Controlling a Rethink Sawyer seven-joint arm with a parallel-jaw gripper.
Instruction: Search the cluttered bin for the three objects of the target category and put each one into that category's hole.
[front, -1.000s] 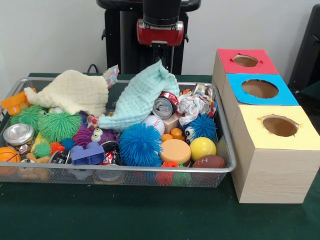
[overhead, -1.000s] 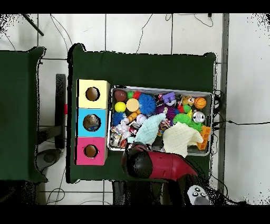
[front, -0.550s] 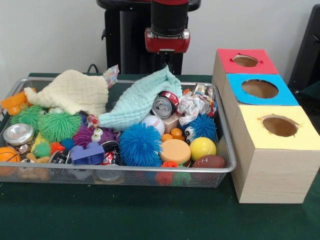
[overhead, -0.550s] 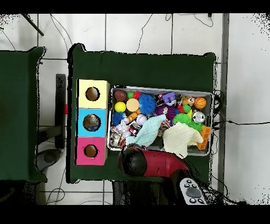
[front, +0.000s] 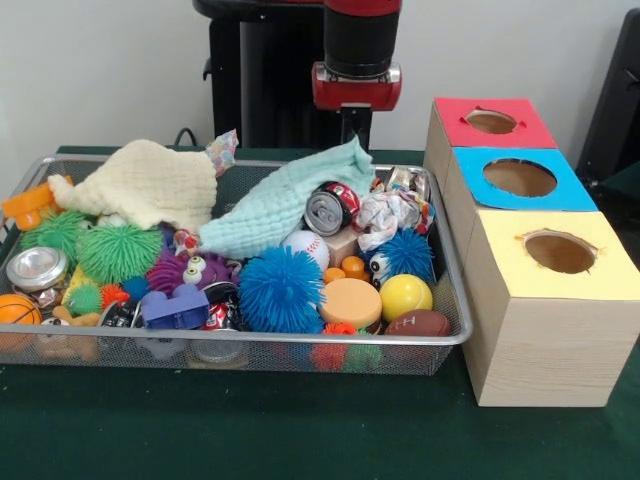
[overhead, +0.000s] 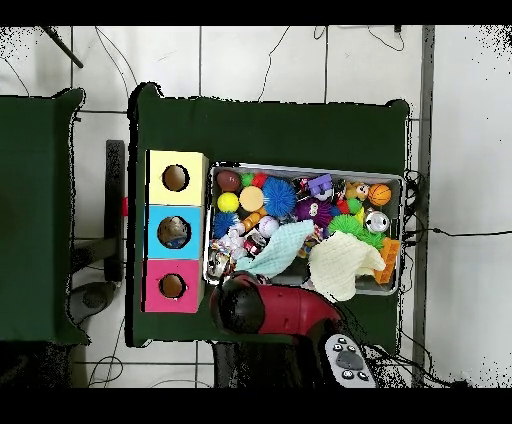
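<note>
A mint green cloth (front: 275, 208) lies across the back middle of the wire bin (front: 250, 345), and one corner is pulled up into a peak. My gripper (front: 354, 143) is at that peak, shut on the cloth, just over the bin's back rim. The overhead view shows the same cloth (overhead: 283, 248) stretched toward the arm's red head (overhead: 245, 305), which hides the gripper. Beside the bin stand three boxes with round holes: red (front: 493, 122), blue (front: 520, 178) and yellow (front: 558, 252).
A cream cloth (front: 145, 185) covers the bin's back left. A soda can (front: 328, 210), crumpled paper (front: 390, 210), a baseball (front: 308, 246), a blue spiky ball (front: 280, 290), a yellow ball (front: 405, 296) and a toy football (front: 418, 323) crowd the right half.
The arm has moved to the right in the front view, toward the boxes. The mint cloth's raised corner has gone with it and the cloth now lies stretched lower.
</note>
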